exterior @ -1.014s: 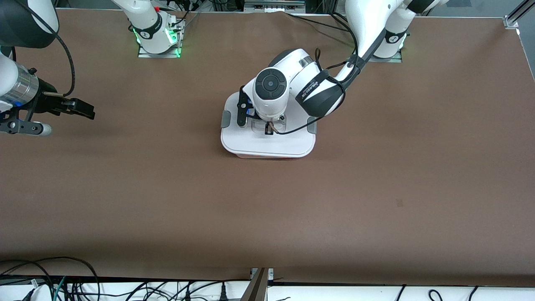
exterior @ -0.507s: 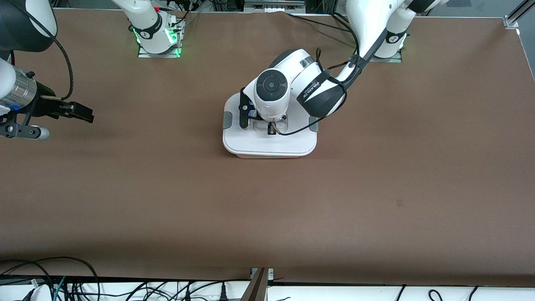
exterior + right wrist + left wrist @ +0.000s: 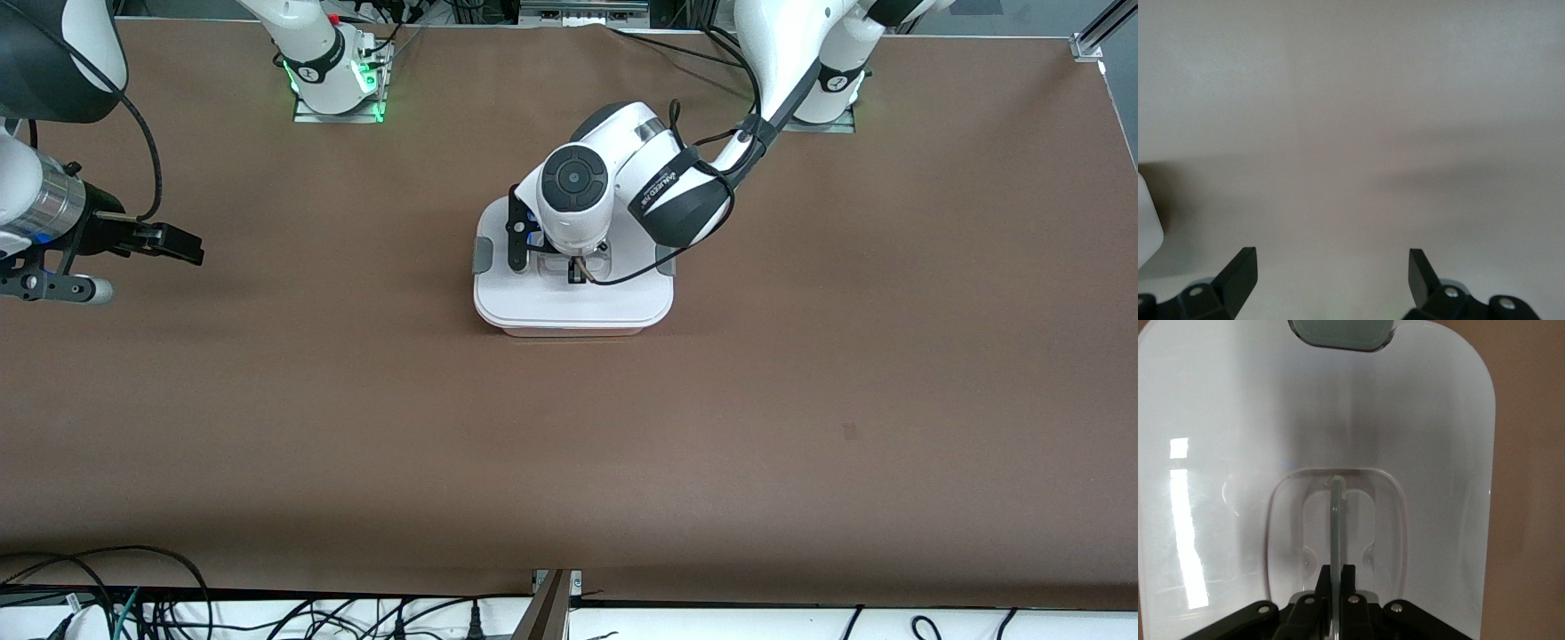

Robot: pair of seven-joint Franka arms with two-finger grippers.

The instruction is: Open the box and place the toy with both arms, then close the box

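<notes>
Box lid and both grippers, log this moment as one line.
left gripper: shut on lid handle | lid: on box | right gripper: open, waiting over table

Left arm (image 3: 782,62) reached from its base down over the table's middle, wrist (image 3: 578,191) pointed straight down. Left gripper (image 3: 1335,587) clamped shut on the thin upright handle (image 3: 1336,520) in the lid's recess, fingers (image 3: 1346,579) pressed together around it. Black cable looped from forearm to wrist. Right arm (image 3: 36,53) waited at its own end of the table, forearm roughly level, wrist (image 3: 40,200) turned toward the middle. Right gripper (image 3: 1331,267) hung above bare tabletop, fingers (image 3: 1238,270) spread wide apart, nothing between them. Both arms well apart.
</notes>
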